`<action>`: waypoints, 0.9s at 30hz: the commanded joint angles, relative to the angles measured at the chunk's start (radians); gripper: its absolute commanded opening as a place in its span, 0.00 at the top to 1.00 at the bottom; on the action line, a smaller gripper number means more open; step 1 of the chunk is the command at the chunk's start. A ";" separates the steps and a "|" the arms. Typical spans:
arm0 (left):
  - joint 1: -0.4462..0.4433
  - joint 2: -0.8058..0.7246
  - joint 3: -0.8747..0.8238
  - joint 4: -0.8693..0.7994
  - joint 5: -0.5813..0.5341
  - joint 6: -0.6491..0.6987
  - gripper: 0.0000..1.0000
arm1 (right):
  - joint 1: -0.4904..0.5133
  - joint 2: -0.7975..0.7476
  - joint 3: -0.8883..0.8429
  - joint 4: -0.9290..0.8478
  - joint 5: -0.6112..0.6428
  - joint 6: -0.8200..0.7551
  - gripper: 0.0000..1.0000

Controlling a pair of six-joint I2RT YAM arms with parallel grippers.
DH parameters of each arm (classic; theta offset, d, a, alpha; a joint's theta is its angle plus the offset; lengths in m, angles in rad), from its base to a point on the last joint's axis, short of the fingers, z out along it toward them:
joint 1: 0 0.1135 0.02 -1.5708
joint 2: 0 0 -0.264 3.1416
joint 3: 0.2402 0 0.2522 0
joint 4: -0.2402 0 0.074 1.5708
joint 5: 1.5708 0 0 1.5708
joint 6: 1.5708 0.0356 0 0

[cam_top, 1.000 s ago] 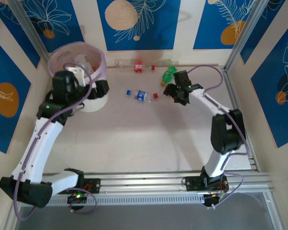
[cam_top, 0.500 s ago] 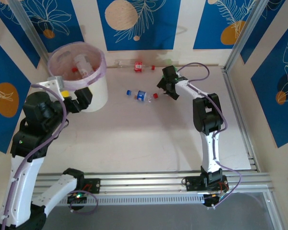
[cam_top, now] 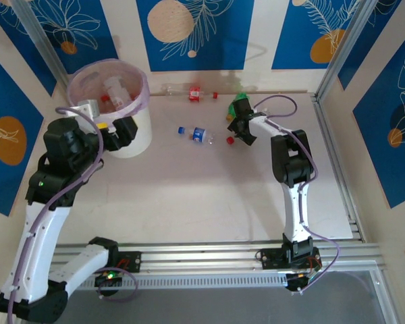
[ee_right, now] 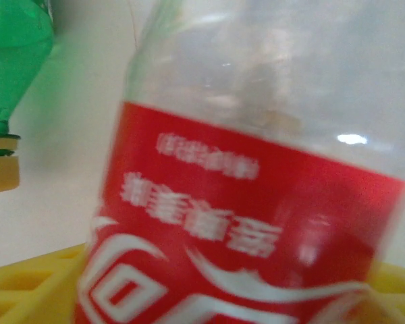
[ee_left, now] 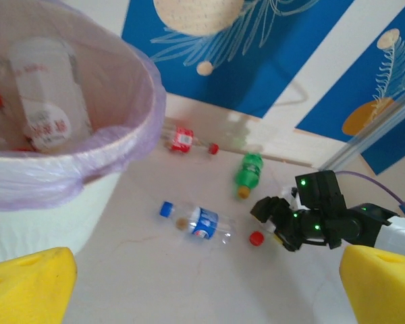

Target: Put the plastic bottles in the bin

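Several bottles [cam_top: 115, 89] sit in the bin [cam_top: 138, 138], upper left. At centre frame a blue-labelled bottle [cam_top: 198, 135] lies sideways on the counter [cam_top: 189, 196], cap pointing left. Left fingers [ee_left: 27, 287] gape wide. Right fingers [ee_right: 27, 290] flank a red-labelled bottle [ee_right: 243, 202]; I cannot tell whether they grip it.
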 commanded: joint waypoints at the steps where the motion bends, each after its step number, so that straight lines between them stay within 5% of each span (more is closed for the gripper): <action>1: 0.014 0.048 0.002 0.110 0.137 -0.057 0.00 | -0.015 -0.091 -0.103 0.025 -0.001 -0.031 0.27; 12: 0.016 0.131 -0.145 0.336 0.265 -0.202 0.00 | -0.079 -0.290 -0.345 0.119 -0.077 -0.193 0.48; 20: 0.011 0.199 -0.203 0.501 0.352 -0.320 0.00 | -0.091 -0.498 -0.471 0.110 -0.154 -0.370 0.52; 23: -0.021 0.247 -0.228 0.593 0.400 -0.393 0.00 | -0.073 -0.622 -0.554 0.175 -0.345 -0.513 0.51; 27: -0.060 0.280 -0.264 0.706 0.396 -0.446 0.00 | -0.053 -0.727 -0.618 0.185 -0.805 -0.682 0.57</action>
